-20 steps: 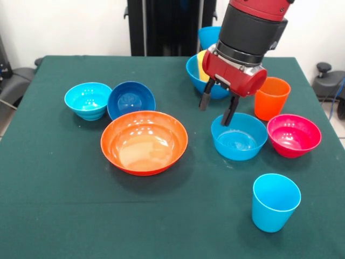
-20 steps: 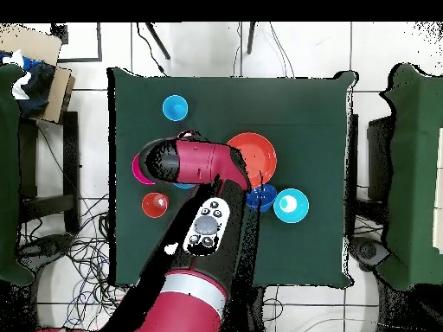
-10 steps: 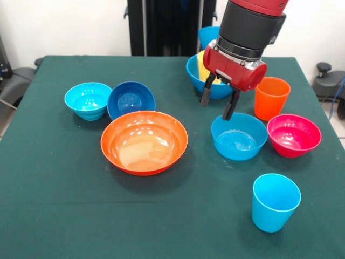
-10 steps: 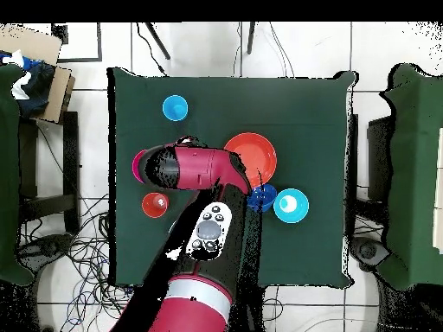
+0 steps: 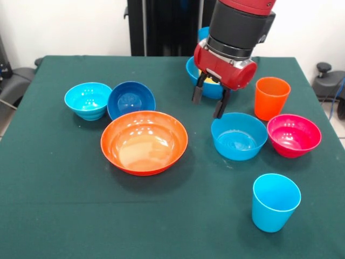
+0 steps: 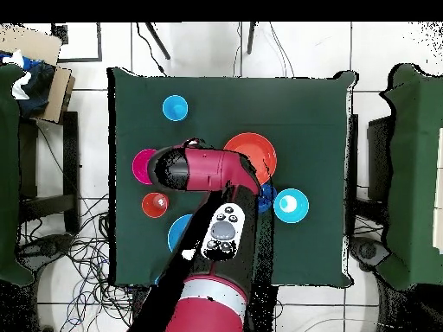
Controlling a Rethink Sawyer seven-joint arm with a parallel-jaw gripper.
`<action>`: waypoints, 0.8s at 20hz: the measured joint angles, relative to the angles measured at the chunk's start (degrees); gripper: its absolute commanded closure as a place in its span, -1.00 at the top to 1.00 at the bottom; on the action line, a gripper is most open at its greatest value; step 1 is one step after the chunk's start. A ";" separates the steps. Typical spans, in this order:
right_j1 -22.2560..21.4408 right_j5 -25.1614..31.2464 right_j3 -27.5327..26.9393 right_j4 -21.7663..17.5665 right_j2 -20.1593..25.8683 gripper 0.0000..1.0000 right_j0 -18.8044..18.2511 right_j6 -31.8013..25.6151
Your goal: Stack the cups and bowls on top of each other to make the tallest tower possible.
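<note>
My gripper (image 5: 208,103) hangs open and empty above the cloth, between the wide orange bowl (image 5: 144,141) and the medium light blue bowl (image 5: 239,137). Right behind it stands a large blue bowl (image 5: 194,73), and a sliver of the yellow cup (image 5: 209,81) in that bowl shows under the gripper body. A second blue bowl (image 5: 205,35) peeks out further back. The orange cup (image 5: 271,97), magenta bowl (image 5: 294,135) and light blue cup (image 5: 275,201) stand to the right. The cyan bowl (image 5: 88,100) and dark blue bowl (image 5: 131,100) sit at the left. In the overhead view the arm (image 6: 203,169) hides the gripper.
The green table (image 5: 64,205) carries everything. From overhead I see the light blue cup (image 6: 175,108), magenta bowl (image 6: 141,164), orange cup (image 6: 155,205), orange bowl (image 6: 255,149) and cyan bowl (image 6: 291,205) around the arm. Chairs and cables ring the table.
In the front view the gripper has moved left and towards the back, away from the light blue bowl's far rim and closer to the large blue bowl. It stays open.
</note>
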 measured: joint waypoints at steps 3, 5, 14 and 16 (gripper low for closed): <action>-0.42 0.00 0.21 -0.57 0.58 1.00 -0.35 0.00; -0.68 0.00 0.28 -0.78 0.85 1.00 -0.44 0.00; -0.99 0.00 0.90 -2.29 1.93 1.00 -0.99 0.00; -0.99 0.00 1.27 -2.48 2.10 1.00 -1.20 0.00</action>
